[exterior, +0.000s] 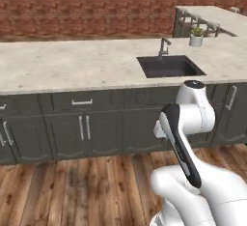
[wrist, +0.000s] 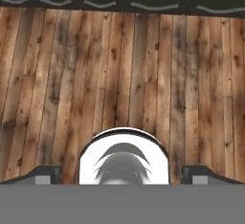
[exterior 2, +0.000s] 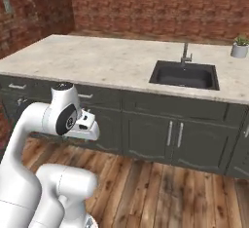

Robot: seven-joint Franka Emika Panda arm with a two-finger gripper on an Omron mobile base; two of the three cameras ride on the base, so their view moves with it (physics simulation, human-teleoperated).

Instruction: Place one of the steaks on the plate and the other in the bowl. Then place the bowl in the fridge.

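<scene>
The steaks, the plate, the bowl and the fridge are out of view. My arm is folded low in front of the dark cabinets, its hand [exterior: 163,129] turned down toward the floor. In the hand view my gripper [wrist: 122,175] is open. Its two dark fingertips [wrist: 48,174] stand far apart over the wooden floor [wrist: 119,74], with nothing between them.
A long pale stone counter [exterior: 72,61] runs across the front, with a black sink [exterior: 170,66] and faucet [exterior: 164,46] set in its right part. A small potted plant [exterior: 196,36] stands behind the sink. Dark green cabinets [exterior: 82,126] line the counter's base, with a brick wall behind.
</scene>
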